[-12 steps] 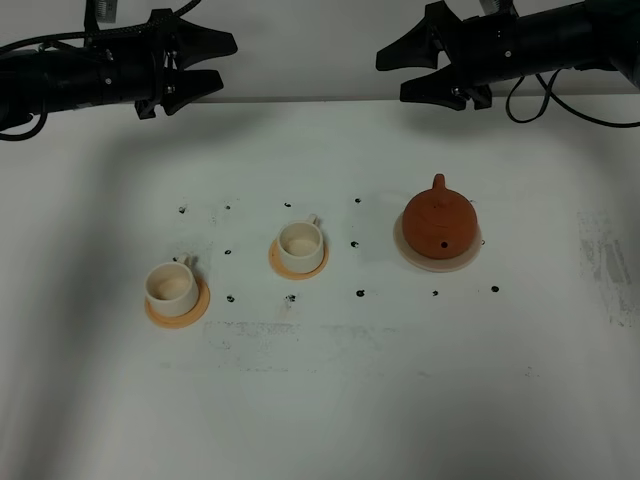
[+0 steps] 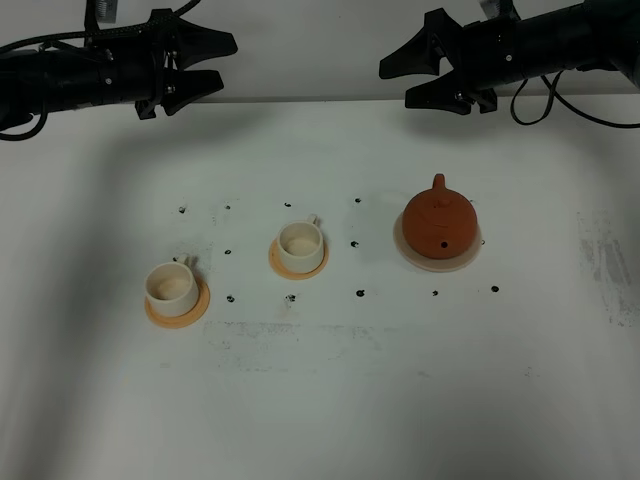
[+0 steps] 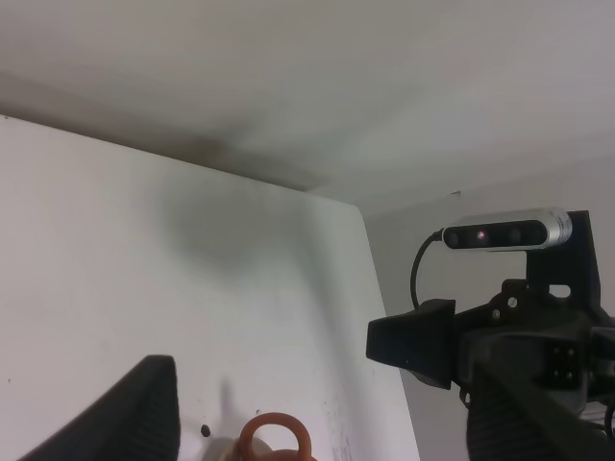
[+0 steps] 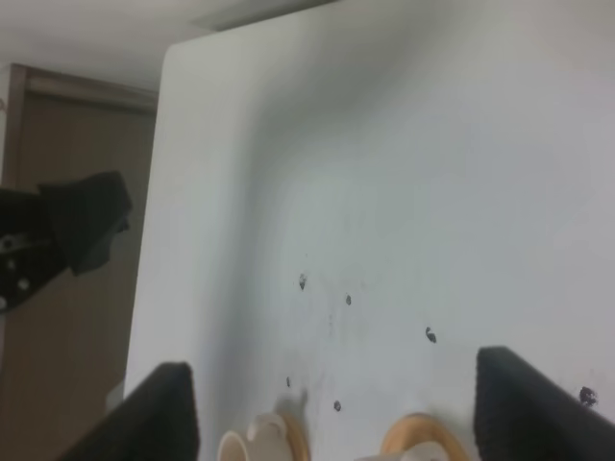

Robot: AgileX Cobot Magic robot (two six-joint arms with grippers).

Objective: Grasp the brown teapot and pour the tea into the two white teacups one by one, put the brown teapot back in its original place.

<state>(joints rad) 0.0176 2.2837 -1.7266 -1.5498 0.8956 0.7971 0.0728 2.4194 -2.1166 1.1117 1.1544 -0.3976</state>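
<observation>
A white table (image 2: 320,400) with black marks (image 2: 360,294) carries a left orange saucer (image 2: 181,317), a middle orange saucer (image 2: 298,277) and a beige coaster (image 2: 438,264)

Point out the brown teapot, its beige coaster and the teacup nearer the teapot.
brown teapot (image 2: 437,222): exterior high view, on its domed lid.
beige coaster (image 2: 437,265): exterior high view, on its bare front rim.
nearer teacup (image 2: 300,243): exterior high view, inside its bowl.

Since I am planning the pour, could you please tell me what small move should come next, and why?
Probably lower the right hand toward the brown teapot. That hand hangs open above the far edge of the table, holding nothing. The teapot sits untouched on its beige coaster, on the right hand's side.
</observation>
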